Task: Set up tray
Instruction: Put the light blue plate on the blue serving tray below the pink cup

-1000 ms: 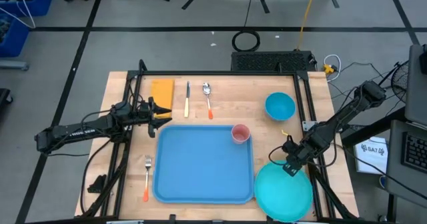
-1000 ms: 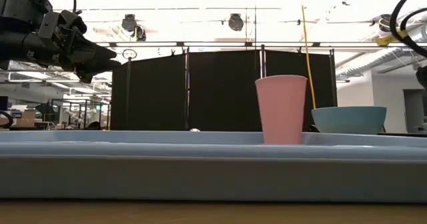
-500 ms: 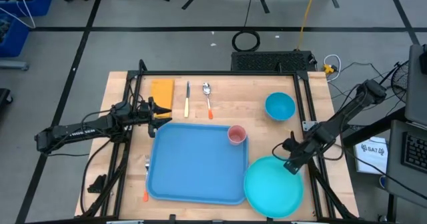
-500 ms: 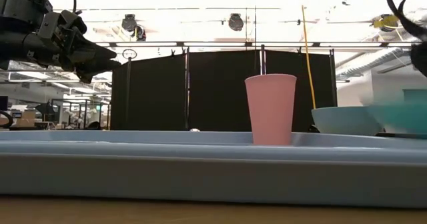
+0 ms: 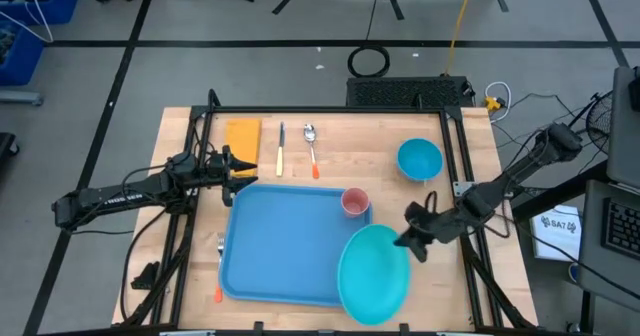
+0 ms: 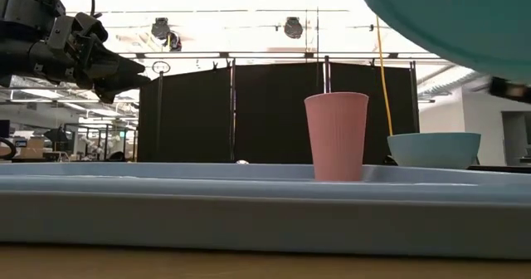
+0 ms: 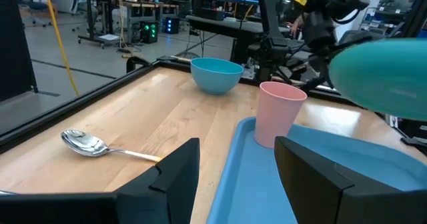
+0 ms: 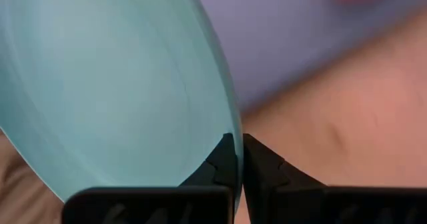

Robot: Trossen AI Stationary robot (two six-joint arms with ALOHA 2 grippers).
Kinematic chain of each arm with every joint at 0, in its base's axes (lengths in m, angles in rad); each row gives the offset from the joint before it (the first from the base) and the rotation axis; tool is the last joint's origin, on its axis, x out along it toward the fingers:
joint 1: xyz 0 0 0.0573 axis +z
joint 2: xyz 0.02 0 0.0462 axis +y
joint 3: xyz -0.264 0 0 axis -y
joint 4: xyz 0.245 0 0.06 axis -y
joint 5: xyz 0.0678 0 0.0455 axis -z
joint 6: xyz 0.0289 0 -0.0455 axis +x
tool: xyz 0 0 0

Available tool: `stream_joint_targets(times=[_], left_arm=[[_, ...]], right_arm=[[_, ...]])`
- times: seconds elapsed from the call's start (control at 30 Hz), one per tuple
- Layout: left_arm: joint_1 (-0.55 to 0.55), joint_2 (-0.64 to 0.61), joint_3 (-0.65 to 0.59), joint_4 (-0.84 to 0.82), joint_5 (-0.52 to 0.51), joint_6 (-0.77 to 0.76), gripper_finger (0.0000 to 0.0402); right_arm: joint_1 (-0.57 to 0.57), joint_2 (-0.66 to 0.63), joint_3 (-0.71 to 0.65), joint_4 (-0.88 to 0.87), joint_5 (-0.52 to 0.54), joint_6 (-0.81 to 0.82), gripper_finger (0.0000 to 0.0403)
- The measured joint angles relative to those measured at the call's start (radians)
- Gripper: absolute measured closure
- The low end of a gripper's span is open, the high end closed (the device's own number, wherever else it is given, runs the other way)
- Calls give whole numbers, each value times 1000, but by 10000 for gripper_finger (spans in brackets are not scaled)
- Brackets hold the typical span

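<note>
The tray (image 5: 290, 244) lies flat on the desk (image 5: 380, 136), toward the near edge and a little left of the middle, with a pink cup (image 5: 354, 202) standing upright in its far right corner. The right gripper (image 5: 412, 239) is clenched on the rim of a turquoise plate (image 5: 374, 274), which it holds above the tray's near right corner; the plate overlaps the tray's right edge from above, and in the low view its underside hangs high over the cup. In the right wrist view the two dark fingers (image 8: 227, 159) pinch the plate's edge between them. The left gripper (image 5: 243, 164) hovers off the desk just beyond the tray's far left corner, its fingers spread apart with nothing between them. Along the far edge of the desk lie an orange cloth (image 5: 243, 136), a knife (image 5: 281, 148) and a spoon (image 5: 312, 148) side by side, and a blue bowl (image 5: 419, 160) sits toward the far right corner. A fork (image 5: 219, 268) with an orange handle lies beside the tray's left edge, seemingly partly tucked under the rim, though the high view is too coarse to be sure.
</note>
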Motion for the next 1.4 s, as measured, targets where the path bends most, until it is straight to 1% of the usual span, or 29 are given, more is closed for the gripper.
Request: stream_joint_targets(times=[0.13, 0.3, 0.47, 0.63, 0.73, 0.87, 1.03, 1.1, 1.2, 1.4], left_arm=[[0, 0, 0, 1, 0, -1, 201], [0, 0, 0, 1, 0, -4, 201], [0, 0, 0, 1, 0, -5, 201], [0, 0, 0, 0, 0, -5, 201], [0, 0, 0, 0, 0, -4, 201], [0, 0, 0, 0, 0, -4, 201], [0, 0, 0, 0, 0, -3, 201], [0, 0, 0, 0, 0, -3, 201], [0, 0, 0, 0, 0, -4, 201], [0, 0, 0, 0, 1, -5, 201]], right_arm=[[-97, 119, 0, 213, -2, -203, 402], [-213, 256, 0, 418, -66, -380, 402], [-288, 358, 0, 578, -122, -464, 403], [-307, 431, 1, 680, -154, -498, 403], [-300, 462, 1, 714, -176, -499, 403], [-285, 512, 5, 752, -176, -497, 403], [-279, 584, 71, 749, -173, -533, 403], [-279, 601, 104, 714, -175, -552, 403], [-280, 606, 140, 602, -175, -544, 403], [-274, 606, 145, 494, -173, -495, 403]])
